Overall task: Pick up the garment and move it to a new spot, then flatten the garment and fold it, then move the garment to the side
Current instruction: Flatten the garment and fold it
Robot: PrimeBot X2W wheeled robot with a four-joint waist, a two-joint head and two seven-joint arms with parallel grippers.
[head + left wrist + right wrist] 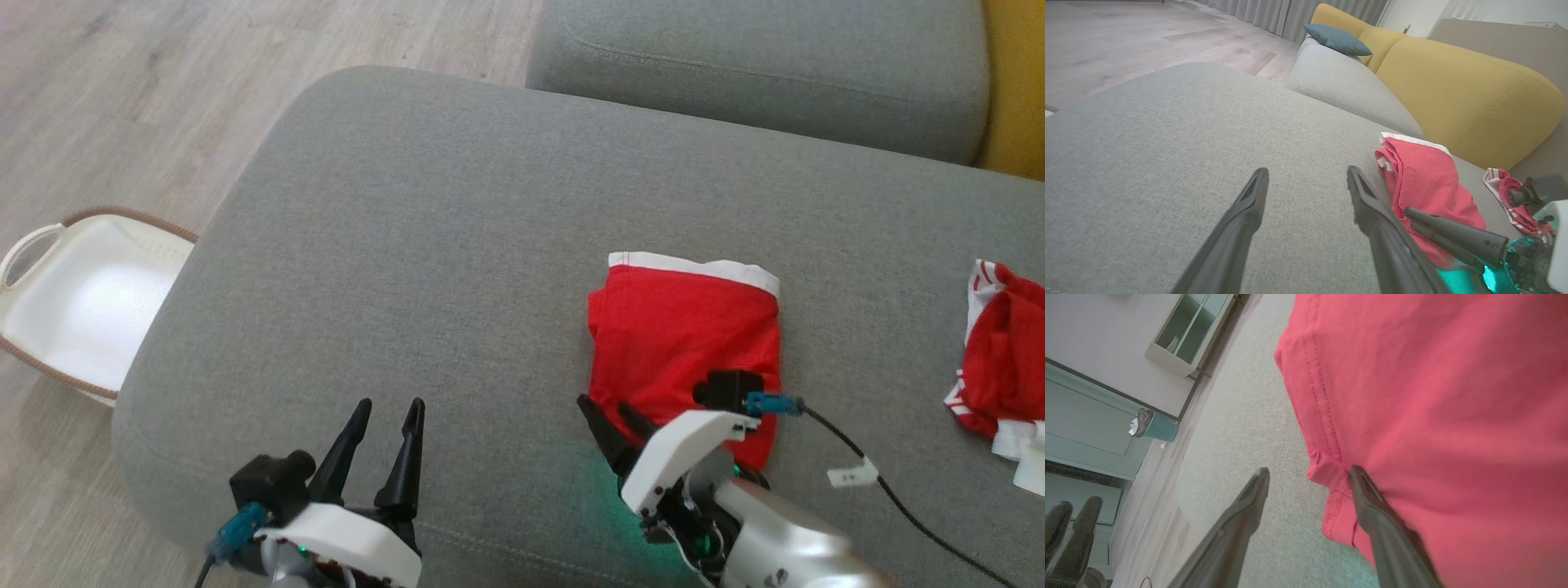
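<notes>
The garment (682, 335), red with a white band, is laid folded on the grey sofa (424, 245), right of its middle. The right jaws are spread wide at its near left corner, one finger (1374, 510) seen over the red hem, the other over bare cushion; nothing is gripped. The left jaws are held wide over bare cushion, well left of the garment. A second red garment (1000, 351) is seen at the right edge, and a white basket (73, 310) on the floor (122, 82).

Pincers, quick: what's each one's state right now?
Left pincer: open, empty, over the cushion.
Right pincer: open at the garment edge, gripping nothing.
</notes>
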